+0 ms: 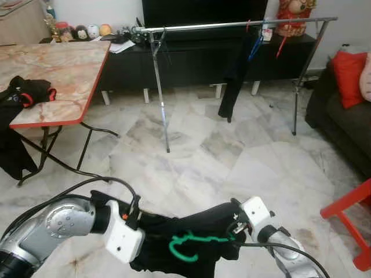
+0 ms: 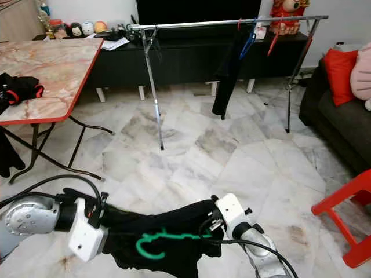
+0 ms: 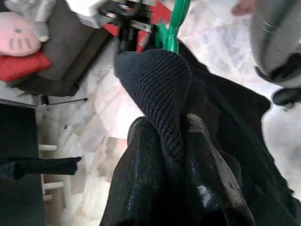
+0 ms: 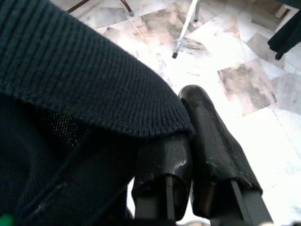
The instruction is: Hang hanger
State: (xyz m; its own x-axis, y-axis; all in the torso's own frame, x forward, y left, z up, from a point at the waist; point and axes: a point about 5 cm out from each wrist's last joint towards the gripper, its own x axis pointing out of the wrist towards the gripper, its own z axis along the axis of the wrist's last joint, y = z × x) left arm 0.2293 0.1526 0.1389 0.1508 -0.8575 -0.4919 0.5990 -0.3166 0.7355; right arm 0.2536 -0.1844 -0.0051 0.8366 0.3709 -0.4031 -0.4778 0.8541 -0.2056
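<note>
A black garment (image 1: 191, 240) on a green hanger (image 1: 188, 243) is stretched low between both grippers, above the marble floor (image 1: 232, 168). The left gripper (image 3: 171, 155) is clamped on a ribbed fold of the garment; the hanger's hook sits just beyond its fingertips. The right gripper (image 4: 190, 141) pinches the garment's ribbed hem. The rack (image 1: 232, 26) stands well apart, ahead, carrying another dark garment (image 1: 235, 75).

Both arms reach low and inward, left gripper (image 3: 171, 155) and right gripper (image 4: 193, 141) pinched closed on cloth.
</note>
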